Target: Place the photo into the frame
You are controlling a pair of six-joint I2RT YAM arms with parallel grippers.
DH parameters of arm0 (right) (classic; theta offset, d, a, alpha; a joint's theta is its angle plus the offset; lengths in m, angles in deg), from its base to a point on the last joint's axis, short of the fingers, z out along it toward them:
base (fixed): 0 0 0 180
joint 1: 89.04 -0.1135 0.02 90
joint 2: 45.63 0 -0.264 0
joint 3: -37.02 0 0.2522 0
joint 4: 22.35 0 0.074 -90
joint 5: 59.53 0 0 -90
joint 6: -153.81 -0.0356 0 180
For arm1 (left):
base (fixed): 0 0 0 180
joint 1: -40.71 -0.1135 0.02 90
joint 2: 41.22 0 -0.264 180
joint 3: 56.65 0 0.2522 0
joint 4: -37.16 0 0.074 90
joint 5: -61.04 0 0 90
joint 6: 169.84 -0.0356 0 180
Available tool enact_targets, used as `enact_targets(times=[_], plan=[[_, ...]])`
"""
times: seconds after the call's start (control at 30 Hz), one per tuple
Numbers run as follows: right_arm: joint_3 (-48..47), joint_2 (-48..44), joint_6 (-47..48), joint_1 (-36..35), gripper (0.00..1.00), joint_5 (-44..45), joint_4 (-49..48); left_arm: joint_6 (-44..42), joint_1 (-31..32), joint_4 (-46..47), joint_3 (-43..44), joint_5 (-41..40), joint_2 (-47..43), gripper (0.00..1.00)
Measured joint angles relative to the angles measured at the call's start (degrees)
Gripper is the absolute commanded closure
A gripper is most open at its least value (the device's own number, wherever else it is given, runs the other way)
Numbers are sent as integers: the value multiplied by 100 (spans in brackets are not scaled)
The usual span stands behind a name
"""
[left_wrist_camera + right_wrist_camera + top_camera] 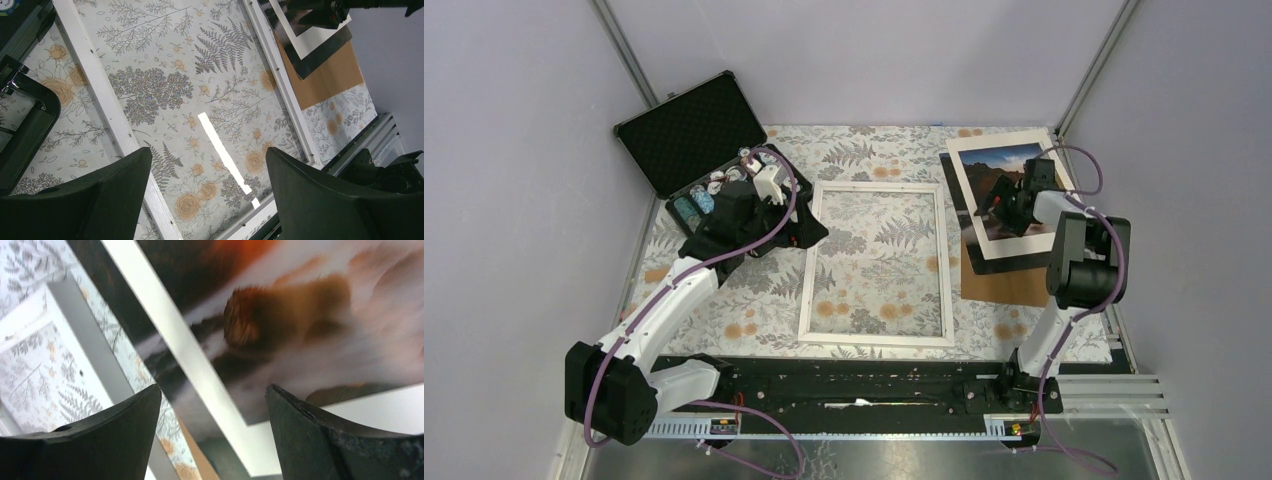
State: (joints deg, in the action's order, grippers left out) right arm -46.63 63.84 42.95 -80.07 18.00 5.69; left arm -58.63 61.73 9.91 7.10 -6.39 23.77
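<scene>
The photo (986, 165), a dark mountain landscape with a white border, lies at the table's right on a black sheet and a brown board. My right gripper (991, 207) hovers open over its lower left part. In the right wrist view the open fingers (214, 400) straddle the photo's (300, 315) white lower-left corner, holding nothing. The frame (810, 265), thin and white, lies flat in the middle of the table. My left gripper (812, 230) stands open at the frame's left bar. In the left wrist view its fingers (209, 165) are spread above the frame (100, 90), with nothing between them.
An open black case of chips (714, 150) stands at the back left, right behind the left wrist. The brown backing board (1004, 282) sticks out below the photo, close to the frame's right bar. The floral cloth (879, 260) shows inside the frame. Grey walls enclose three sides.
</scene>
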Motion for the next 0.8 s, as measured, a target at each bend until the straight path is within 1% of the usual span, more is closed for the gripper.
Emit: enact_targets(times=[0.13,0.23,0.33,0.43,0.5,0.57,0.7,0.8], plan=[[1045,-721,-372,-205,16,-96,-540,2,0,7,0,13,0,11],[1707,-1290,-610,-341,14,-181,-623,2,0,9,0,20,0,11],[1930,-1655,-763,-354,12,-149,-424,2,0,9,0,31,0,11],[1923,-2037,-925,-138,9,105,-389,4,0,11,0,37,0,11],[1915,-2323,-1034,125,8,348,-446,4,0,13,0,37,0,11],[1917,-2623,-1156,540,7,651,-616,2,0,13,0,35,0,11],[2083,-2968,-1451,1829,10,1058,-1333,4,0,20,0,35,0,11],[2227,-2953,-1556,2505,9,1250,-1582,4,0,26,0,37,-2,11]])
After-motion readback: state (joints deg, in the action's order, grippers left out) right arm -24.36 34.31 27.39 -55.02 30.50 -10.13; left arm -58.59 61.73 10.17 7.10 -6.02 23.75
